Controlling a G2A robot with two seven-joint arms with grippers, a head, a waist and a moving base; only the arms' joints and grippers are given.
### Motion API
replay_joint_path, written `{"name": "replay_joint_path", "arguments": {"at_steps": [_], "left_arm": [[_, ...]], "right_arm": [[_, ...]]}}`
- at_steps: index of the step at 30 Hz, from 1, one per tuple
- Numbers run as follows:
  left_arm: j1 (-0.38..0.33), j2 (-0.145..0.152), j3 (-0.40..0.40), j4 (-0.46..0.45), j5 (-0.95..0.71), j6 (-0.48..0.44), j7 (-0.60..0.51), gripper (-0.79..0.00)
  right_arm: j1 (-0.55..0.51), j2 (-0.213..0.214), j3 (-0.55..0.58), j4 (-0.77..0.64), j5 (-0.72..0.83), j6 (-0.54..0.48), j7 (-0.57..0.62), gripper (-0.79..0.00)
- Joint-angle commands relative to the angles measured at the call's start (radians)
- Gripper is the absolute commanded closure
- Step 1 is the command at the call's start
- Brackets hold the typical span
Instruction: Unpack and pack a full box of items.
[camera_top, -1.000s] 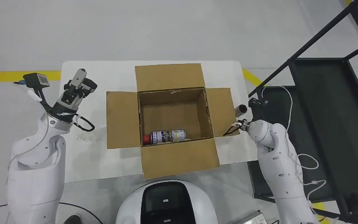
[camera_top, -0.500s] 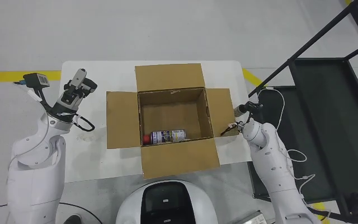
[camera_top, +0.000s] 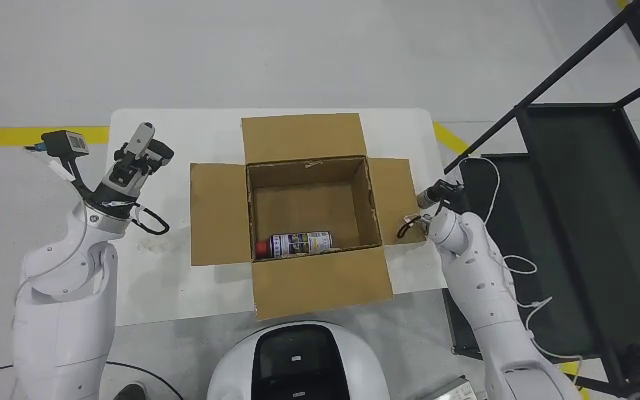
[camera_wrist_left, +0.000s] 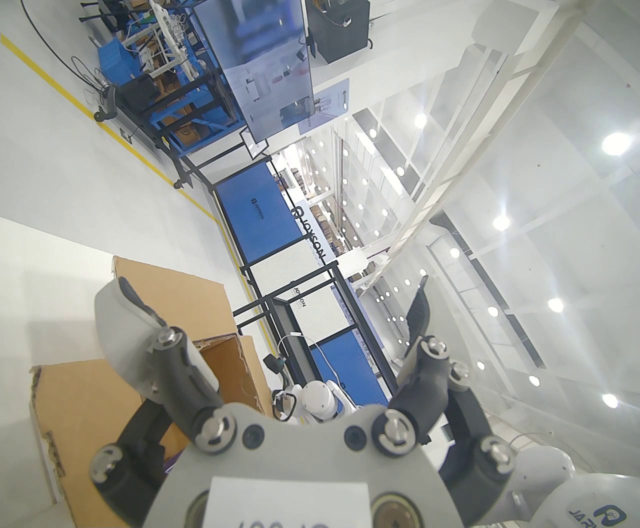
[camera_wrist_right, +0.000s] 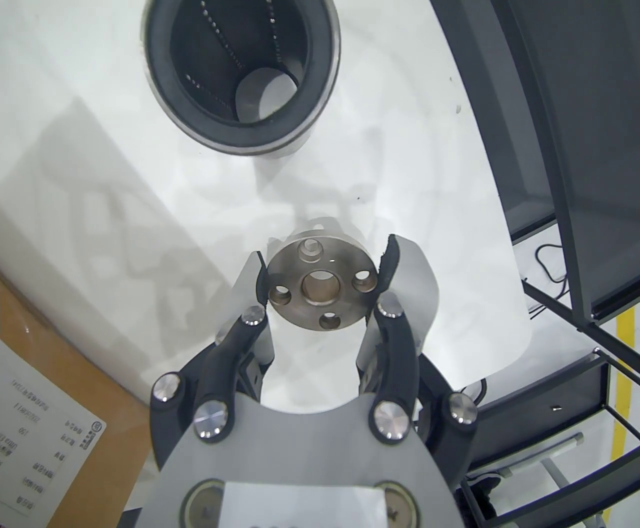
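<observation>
An open cardboard box (camera_top: 220, 215) sits in the middle of the white table (camera_top: 170, 290), with a spray can (camera_top: 295, 243) lying along its near inner wall. By the table's right edge, my right gripper (camera_top: 432, 200) (camera_wrist_right: 322, 275) is shut on a round metal flange (camera_wrist_right: 320, 287) with several holes, held just over the tabletop. A short metal cylinder (camera_wrist_right: 240, 75) with a dark bore lies on the table just beyond it. Left of the box, my left gripper (camera_top: 148, 148) (camera_wrist_left: 272, 310) is raised, pointing upward and open, with nothing between its fingers.
A black metal rack (camera_top: 570, 200) stands right beside the table's right edge, with cables hanging by the right arm. The box's right flap (camera_wrist_right: 50, 400), carrying a label, lies flat close to the right gripper. Bare tabletop lies left of the box.
The right arm's forearm and wrist have shifted left, in over the table's right edge, still holding the flange. The left arm, box and can have not moved.
</observation>
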Motion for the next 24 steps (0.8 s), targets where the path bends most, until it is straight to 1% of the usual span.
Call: {"name": "replay_joint_path", "arguments": {"at_steps": [1, 5, 10, 19, 24], "left_arm": [[0.0, 0.0, 0.0, 0.0, 0.0, 0.0, 0.0, -0.785], [0.0, 0.0, 0.0, 0.0, 0.0, 0.0, 0.0, -0.785], [0.0, 0.0, 0.0, 0.0, 0.0, 0.0, 0.0, -0.785], [0.0, 0.0, 0.0, 0.0, 0.0, 0.0, 0.0, -0.785], [0.0, 0.0, 0.0, 0.0, 0.0, 0.0, 0.0, -0.785]], "right_arm": [[0.005, -0.001, 0.002, 0.005, 0.008, 0.002, -0.004, -0.785], [-0.003, 0.002, 0.02, -0.01, 0.02, 0.008, -0.012, -0.785], [-0.048, 0.01, 0.054, -0.084, 0.02, 0.008, 0.006, -0.785], [-0.194, 0.024, 0.158, -0.36, 0.047, 0.027, 0.028, -0.785], [-0.242, 0.023, 0.2, -0.493, 0.116, 0.012, -0.014, -0.785]]}}
